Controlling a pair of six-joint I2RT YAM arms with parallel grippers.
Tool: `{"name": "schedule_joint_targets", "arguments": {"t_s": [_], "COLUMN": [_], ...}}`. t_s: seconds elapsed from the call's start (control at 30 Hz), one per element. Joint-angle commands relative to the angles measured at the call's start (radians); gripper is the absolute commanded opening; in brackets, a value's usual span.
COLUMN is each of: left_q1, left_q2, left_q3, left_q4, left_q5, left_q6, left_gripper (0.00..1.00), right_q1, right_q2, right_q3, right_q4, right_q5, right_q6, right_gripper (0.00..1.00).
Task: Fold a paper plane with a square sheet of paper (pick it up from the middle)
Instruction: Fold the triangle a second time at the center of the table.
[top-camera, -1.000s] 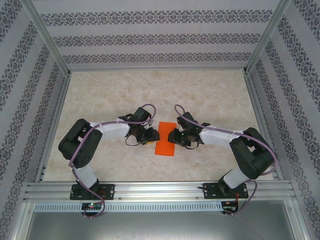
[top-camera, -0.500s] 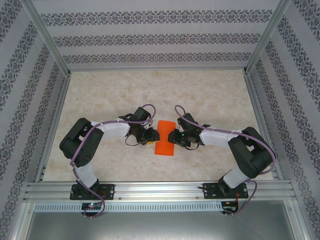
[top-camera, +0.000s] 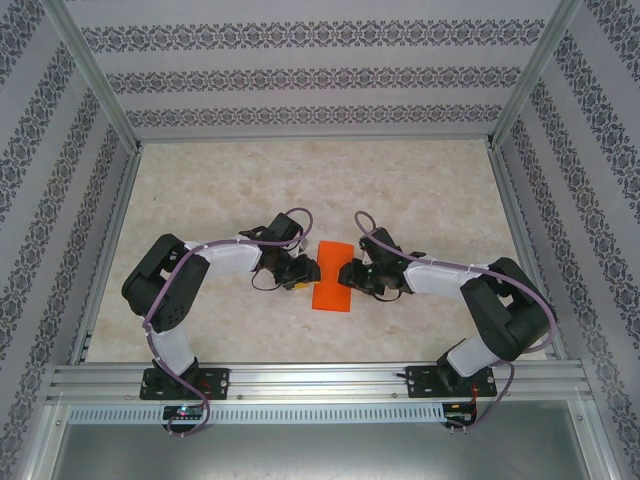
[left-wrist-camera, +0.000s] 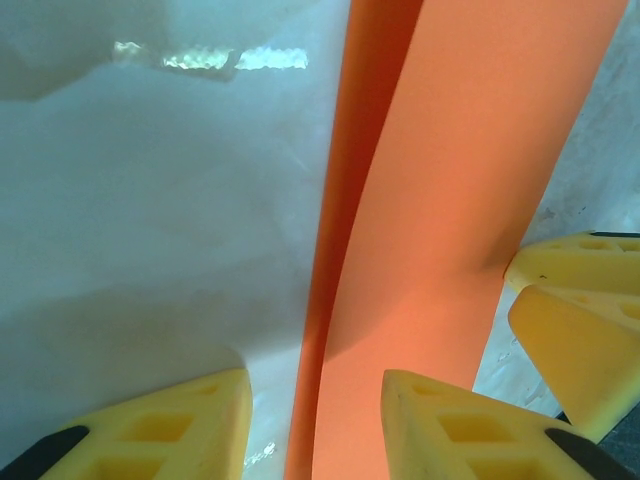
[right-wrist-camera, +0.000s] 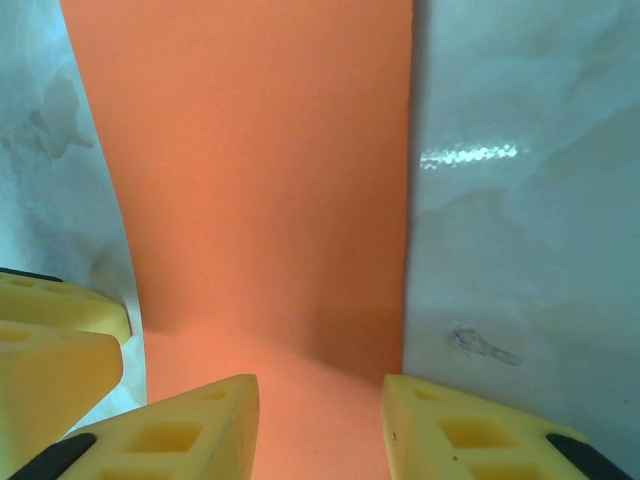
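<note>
Orange sheet of paper (top-camera: 331, 277) (seemingly folded) flat on pale table (top-camera: 300, 190), left gripper (left-wrist-camera: 315, 390) unclenched, right gripper (right-wrist-camera: 320, 390) unclenched too.

Matt orange paper (top-camera: 331, 280) on glossy, smooth tabletop (top-camera: 250, 190).

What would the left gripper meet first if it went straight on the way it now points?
Most likely the orange paper, right ahead of the left gripper; the right gripper sits just beyond it.
</note>
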Motion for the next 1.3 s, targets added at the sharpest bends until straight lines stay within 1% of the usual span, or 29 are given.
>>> {"name": "schedule_joint_targets", "arguments": {"t_s": [0.0,0.13,0.2,0.37,0.6,0.8,0.9,1.13,1.27], "left_q1": [-0.026,-0.029,-0.03,-0.032,-0.032,-0.032,-0.032,-0.031,-0.019], "left_q2": [0.042,0.045,0.044,0.045,0.04,0.033,0.029,0.043,0.045], "left_q3": [0.008,0.008,0.006,0.009,0.01,0.001,0.006,0.003,-0.01], "left_q4": [0.092,0.095,0.102,0.106,0.105,0.137,0.116,0.175,0.241], "left_q5": [0.077,0.087,0.094,0.098,0.096,0.117,0.1,0.127,0.128], "left_q6": [-0.012,-0.007,-0.008,-0.009,-0.009,-0.019,-0.008,-0.037,-0.1], "left_gripper": [0.4,0.39,0.36,0.36,0.32,0.32,0.32,0.32,0.3], "right_q1": [-0.011,-0.012,-0.012,-0.015,-0.015,-0.018,-0.021,-0.026,-0.031], "right_q2": [-0.013,-0.008,0.0,0.013,0.022,0.027,0.026,0.014,-0.005], "right_q3": [-0.025,-0.034,-0.033,-0.028,-0.033,-0.04,-0.038,-0.036,-0.034], "right_q4": [0.016,0.047,0.058,0.067,0.087,0.093,0.092,0.105,0.097], "right_q5": [-0.001,-0.02,-0.031,-0.03,-0.042,-0.049,-0.057,-0.08,-0.074], "right_q6": [0.023,0.033,0.033,0.035,0.044,0.039,0.037,0.034,0.029], "right_gripper": [0.36,0.36,0.36,0.36,0.36,0.36,0.37,0.38,0.39]}}
